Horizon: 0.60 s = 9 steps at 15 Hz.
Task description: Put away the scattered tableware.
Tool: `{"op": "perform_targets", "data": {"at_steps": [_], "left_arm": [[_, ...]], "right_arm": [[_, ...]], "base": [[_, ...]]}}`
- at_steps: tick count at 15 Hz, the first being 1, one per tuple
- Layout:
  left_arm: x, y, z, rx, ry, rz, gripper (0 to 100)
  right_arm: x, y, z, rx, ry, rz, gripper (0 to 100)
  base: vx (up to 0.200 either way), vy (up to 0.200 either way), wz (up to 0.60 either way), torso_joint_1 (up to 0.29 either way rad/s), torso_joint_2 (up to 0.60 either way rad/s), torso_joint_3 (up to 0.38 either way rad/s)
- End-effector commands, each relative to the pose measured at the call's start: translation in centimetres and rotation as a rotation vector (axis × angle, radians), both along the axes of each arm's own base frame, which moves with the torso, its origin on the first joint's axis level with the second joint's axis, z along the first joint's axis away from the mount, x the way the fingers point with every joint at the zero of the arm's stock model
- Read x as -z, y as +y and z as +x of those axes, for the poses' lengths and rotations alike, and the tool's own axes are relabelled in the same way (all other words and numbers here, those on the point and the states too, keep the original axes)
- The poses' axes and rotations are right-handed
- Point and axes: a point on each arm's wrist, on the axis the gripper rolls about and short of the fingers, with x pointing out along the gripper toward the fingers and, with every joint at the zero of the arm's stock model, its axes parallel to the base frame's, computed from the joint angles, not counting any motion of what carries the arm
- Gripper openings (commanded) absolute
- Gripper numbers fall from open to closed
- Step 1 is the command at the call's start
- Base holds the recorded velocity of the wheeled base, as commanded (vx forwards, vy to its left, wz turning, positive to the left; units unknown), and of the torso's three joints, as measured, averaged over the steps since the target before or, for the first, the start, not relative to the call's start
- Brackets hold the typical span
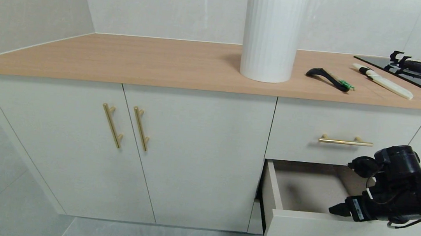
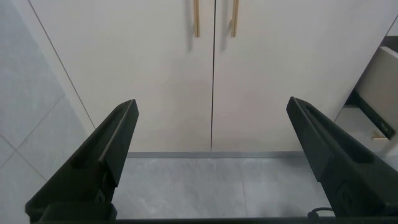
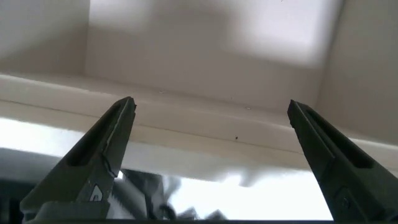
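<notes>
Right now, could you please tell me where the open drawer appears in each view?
Head view: the open drawer sits low on the robot's right, pulled out.
Left wrist view: its pale side shows at the frame's edge, beside the double doors.
Right wrist view: its front edge and interior lie just beyond the right gripper.
Shared landmark: gold door handles, head and left wrist views.

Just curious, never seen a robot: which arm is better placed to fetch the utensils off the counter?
Probably the right: its open gripper hangs at the open drawer, below the knife and black-handled tool. The left gripper faces cupboard doors.
</notes>
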Motion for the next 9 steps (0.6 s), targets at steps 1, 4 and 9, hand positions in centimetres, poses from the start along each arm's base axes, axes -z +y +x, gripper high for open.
{"op": "perform_targets", "data": {"at_steps": [1, 4, 9], "left_arm": [[0.0, 0.0, 0.0, -0.001, 0.001, 0.000, 100], [0.0, 0.0, 0.0, -0.001, 0.001, 0.000, 100], [0.0, 0.0, 0.0, 0.001, 0.001, 0.000, 100]], "right_arm": [[0.2, -0.2, -2.1, -0.001, 0.029, -0.002, 100], [1.1, -0.5, -5.5, 0.000, 0.090, -0.008, 100], [1.3, -0.4, -9.8, -0.025, 0.106, -0.015, 100]], "base": [[0.000, 0.000, 0.00, 0.000, 0.00, 0.000], [0.000, 0.000, 0.00, 0.000, 0.00, 0.000], [0.000, 0.000, 0.00, 0.000, 0.00, 0.000]]}}
